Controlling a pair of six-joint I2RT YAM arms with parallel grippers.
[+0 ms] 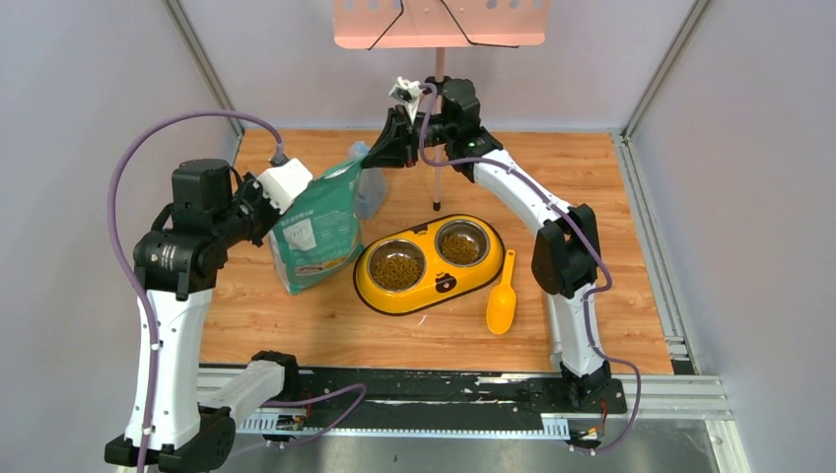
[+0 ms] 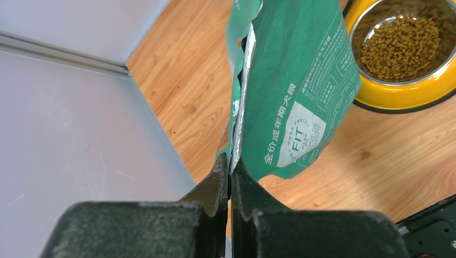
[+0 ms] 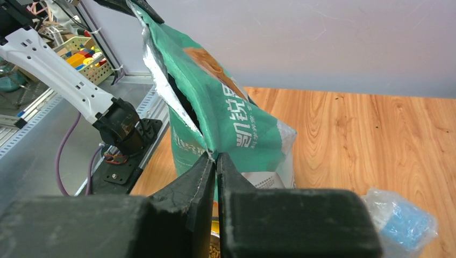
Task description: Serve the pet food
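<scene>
Left gripper point(image 2: 230, 174), right gripper point(image 3: 215, 161) pinching bag point(image 1: 317, 232) corners.
Pet food point(image 1: 396, 266) in double bowl point(image 1: 424, 300) sits beside bag, on right gripper's side.

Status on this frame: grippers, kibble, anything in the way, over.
Left gripper shut on bag edge, right gripper shut on opposite edge. Pet food in both feeder bowls. Scoop lies beside feeder, apart from the bag.

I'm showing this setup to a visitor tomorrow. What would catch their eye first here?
The green bag, held up left of centre, with the left gripper and right gripper each pinching its top. Right of it, a yellow double bowl already holds pet food, an orange scoop lying beside.
</scene>
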